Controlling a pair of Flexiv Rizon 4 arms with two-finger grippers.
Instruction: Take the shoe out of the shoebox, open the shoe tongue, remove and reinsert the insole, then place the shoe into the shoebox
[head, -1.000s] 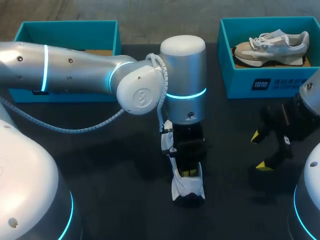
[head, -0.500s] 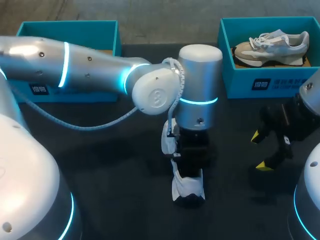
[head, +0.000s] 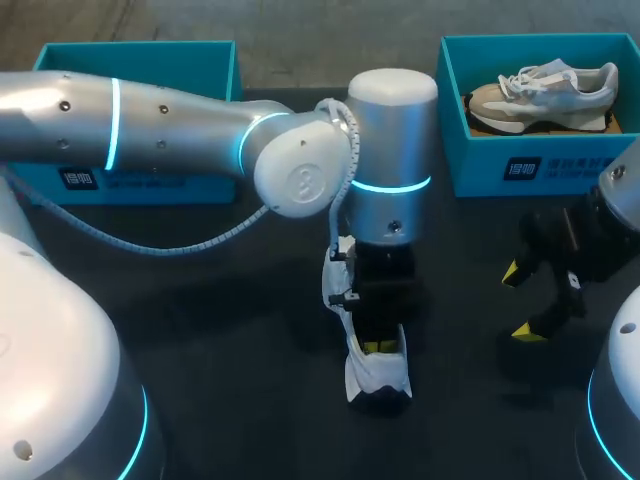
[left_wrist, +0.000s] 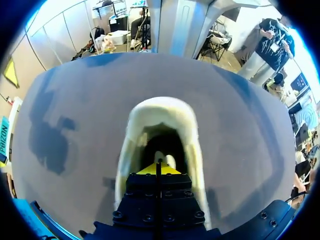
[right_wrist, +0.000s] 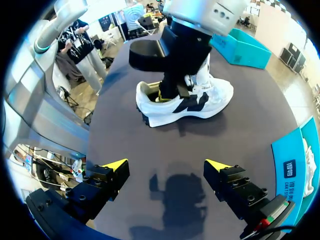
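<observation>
Left arm (head: 150, 130) lay across to table centre. Shoebox (head: 140, 65) at 11 o'clock. Shoe (head: 378, 375) already out, standing at 6 o'clock. Right gripper (right_wrist: 165, 165) at 4 o'clock, fingers spread, empty. Left gripper (left_wrist: 159, 167) inside shoe's collar, tips together; hold on insole not discernible. Likely left: insole step, reboxing.

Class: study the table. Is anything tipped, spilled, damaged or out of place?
Nothing stands out. The white shoe stands upright on the table, the left gripper inside its opening; the other shoe lies in its box.
</observation>
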